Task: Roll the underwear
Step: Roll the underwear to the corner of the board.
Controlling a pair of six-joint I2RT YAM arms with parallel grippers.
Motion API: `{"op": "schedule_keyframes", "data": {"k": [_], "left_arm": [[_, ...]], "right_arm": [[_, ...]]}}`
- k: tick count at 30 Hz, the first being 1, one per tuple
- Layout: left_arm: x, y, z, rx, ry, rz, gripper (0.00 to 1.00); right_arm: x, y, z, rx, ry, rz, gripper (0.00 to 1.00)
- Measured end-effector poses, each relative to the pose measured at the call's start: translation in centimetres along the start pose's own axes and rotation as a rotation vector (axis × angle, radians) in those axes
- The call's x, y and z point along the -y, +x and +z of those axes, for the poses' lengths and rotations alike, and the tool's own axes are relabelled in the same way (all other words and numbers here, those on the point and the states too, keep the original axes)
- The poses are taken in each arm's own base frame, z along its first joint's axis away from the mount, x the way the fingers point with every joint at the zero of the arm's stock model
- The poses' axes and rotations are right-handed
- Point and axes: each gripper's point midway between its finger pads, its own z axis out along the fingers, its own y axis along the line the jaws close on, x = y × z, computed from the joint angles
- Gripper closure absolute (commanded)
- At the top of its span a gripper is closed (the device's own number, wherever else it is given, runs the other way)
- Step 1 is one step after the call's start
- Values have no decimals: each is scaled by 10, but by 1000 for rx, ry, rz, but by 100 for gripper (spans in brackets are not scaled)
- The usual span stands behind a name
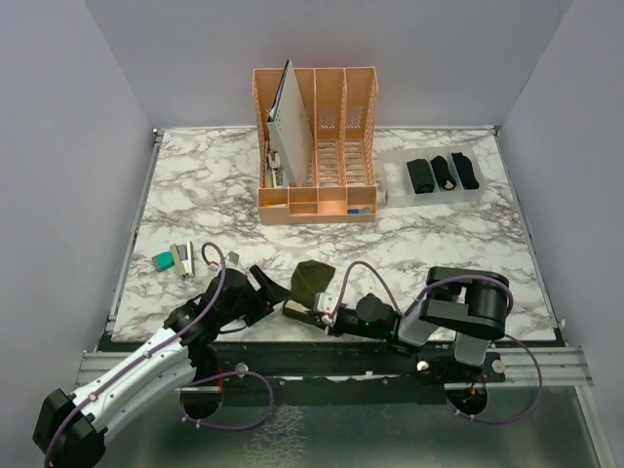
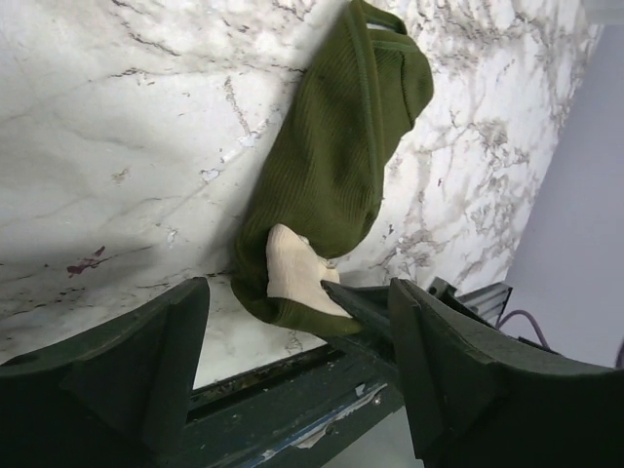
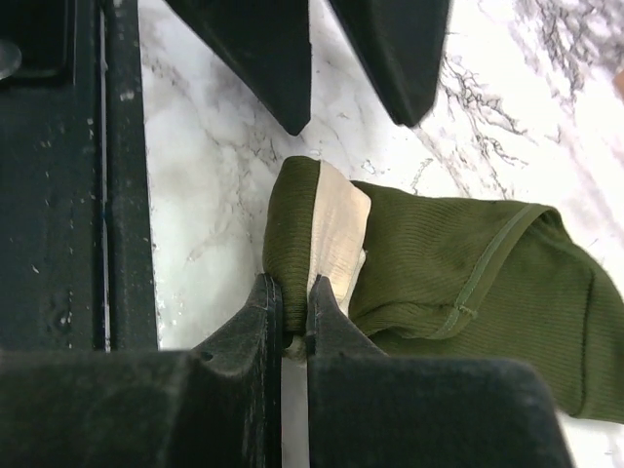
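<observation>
The olive-green underwear (image 1: 312, 281) with cream waistband lies folded near the table's front edge; it also shows in the left wrist view (image 2: 341, 166) and the right wrist view (image 3: 458, 283). My right gripper (image 3: 292, 304) is shut on its folded waistband end (image 3: 327, 234), low on the table (image 1: 304, 310). My left gripper (image 1: 268, 286) is open and empty just left of the cloth; in the left wrist view (image 2: 297, 331) its jaws stand wide apart. Three black rolled underwear (image 1: 442, 174) lie in a clear tray (image 1: 395, 183) at the back right.
An orange desk organiser (image 1: 317, 146) with a board in it stands at the back centre. A small teal block (image 1: 163, 260) and small items (image 1: 181, 258) lie at the front left. The table's front edge and metal rail (image 1: 331, 356) run just on the near side of the grippers.
</observation>
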Motion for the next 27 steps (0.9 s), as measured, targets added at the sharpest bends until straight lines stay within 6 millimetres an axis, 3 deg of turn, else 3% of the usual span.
{"op": "schedule_keyframes", "data": {"k": [10,18,24,27], "left_arm": [[-1,1,1,3,18,16,20],[6,3,5,-13,65,53,20],[3,8,9,-35,67,74,20],[-1,10,10,-41,61,83,29]], "right_arm": [[13,3,-7,92,-29,543,96],[22,16,-5,53,-73,984,94],[32,17,-2,27,-36,1204,93],[34,20,-3,8,-15,1292,93]]}}
